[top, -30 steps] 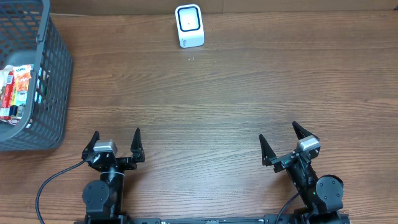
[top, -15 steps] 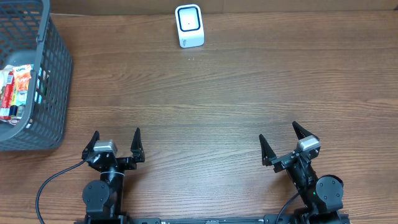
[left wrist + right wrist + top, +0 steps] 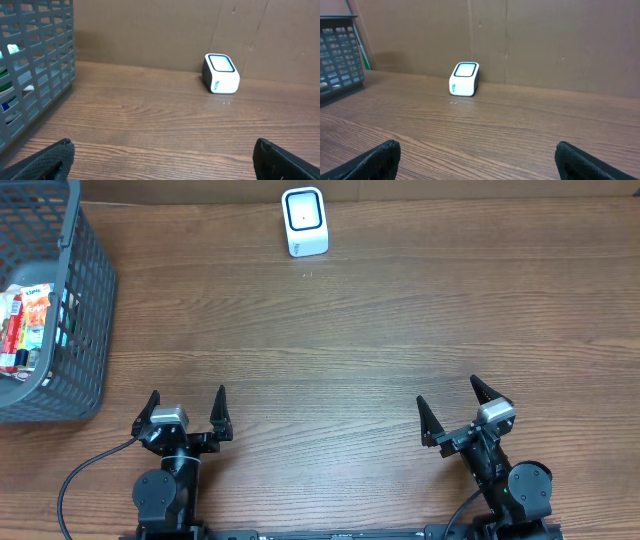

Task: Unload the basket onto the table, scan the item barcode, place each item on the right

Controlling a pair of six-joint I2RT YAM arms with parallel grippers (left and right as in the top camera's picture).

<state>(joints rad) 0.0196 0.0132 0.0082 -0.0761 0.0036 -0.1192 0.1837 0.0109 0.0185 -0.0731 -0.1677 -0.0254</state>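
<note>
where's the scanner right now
In the overhead view the white scanner stands at the far edge of the table, just left of centre, well to the right of the grey basket.

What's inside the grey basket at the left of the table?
The basket holds several small packaged items, red, white and orange. Their labels are too small to read. Anything beneath them, or past the picture's left edge, is hidden.
</note>
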